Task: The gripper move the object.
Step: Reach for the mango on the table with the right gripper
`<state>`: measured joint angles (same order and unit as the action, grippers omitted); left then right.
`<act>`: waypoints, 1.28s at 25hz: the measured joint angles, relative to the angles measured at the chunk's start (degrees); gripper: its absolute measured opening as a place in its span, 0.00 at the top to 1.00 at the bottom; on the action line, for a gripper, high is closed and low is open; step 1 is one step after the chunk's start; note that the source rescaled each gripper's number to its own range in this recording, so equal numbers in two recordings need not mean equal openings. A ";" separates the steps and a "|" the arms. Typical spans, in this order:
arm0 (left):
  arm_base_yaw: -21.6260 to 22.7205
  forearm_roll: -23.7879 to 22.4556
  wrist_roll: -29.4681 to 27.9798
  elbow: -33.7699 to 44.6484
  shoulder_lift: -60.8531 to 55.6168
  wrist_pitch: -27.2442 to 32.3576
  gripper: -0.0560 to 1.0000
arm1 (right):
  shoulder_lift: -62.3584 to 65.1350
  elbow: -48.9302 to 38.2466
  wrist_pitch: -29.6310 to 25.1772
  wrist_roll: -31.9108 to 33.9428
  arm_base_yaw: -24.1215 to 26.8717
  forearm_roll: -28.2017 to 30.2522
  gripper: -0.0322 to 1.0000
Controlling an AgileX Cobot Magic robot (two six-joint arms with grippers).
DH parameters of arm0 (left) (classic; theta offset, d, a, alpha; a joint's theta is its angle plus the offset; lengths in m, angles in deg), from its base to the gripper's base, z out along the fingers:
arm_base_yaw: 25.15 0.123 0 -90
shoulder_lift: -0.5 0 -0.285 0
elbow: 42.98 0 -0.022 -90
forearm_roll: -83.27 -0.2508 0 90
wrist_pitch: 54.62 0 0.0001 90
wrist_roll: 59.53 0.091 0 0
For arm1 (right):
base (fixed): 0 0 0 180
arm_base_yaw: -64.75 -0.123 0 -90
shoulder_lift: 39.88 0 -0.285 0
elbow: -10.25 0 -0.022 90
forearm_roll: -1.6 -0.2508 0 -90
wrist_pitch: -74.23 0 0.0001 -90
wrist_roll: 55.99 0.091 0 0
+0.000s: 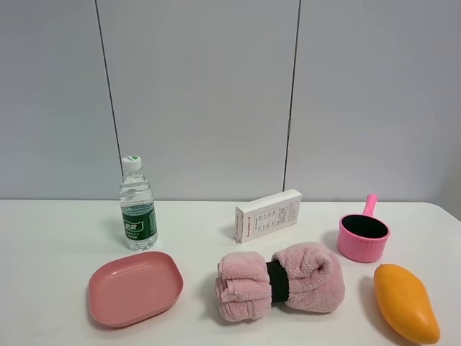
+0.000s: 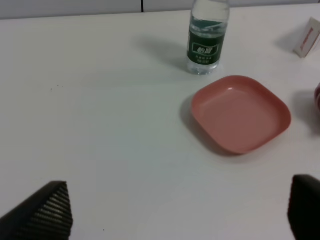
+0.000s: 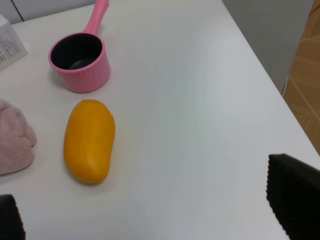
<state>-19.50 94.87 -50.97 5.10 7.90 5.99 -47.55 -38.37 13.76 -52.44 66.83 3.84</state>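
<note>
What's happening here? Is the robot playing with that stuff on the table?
Nothing is being held yet. The right pincer hangs open over the white table near the orange mango, which lies untouched beside the pink pot. The left pincer, also open, hangs near the pink plate and water bottle.

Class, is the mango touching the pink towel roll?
Apart. The right wrist view shows bare table between the mango and the towel roll.
</note>
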 joint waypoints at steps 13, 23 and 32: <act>0.00 0.00 0.00 0.00 0.00 0.00 0.00 | 0.00 0.00 0.00 0.00 0.00 -1.64 0.00; 0.00 0.00 0.00 0.00 0.00 0.00 0.00 | -24.36 11.59 1.24 -1.55 0.00 -0.49 0.00; 0.00 0.05 0.00 0.00 0.00 0.00 0.00 | -54.61 24.54 3.01 -1.55 0.00 -4.48 0.00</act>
<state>-19.50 94.92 -50.97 5.10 7.90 5.99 -102.17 -13.84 16.77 -53.99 66.83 -0.64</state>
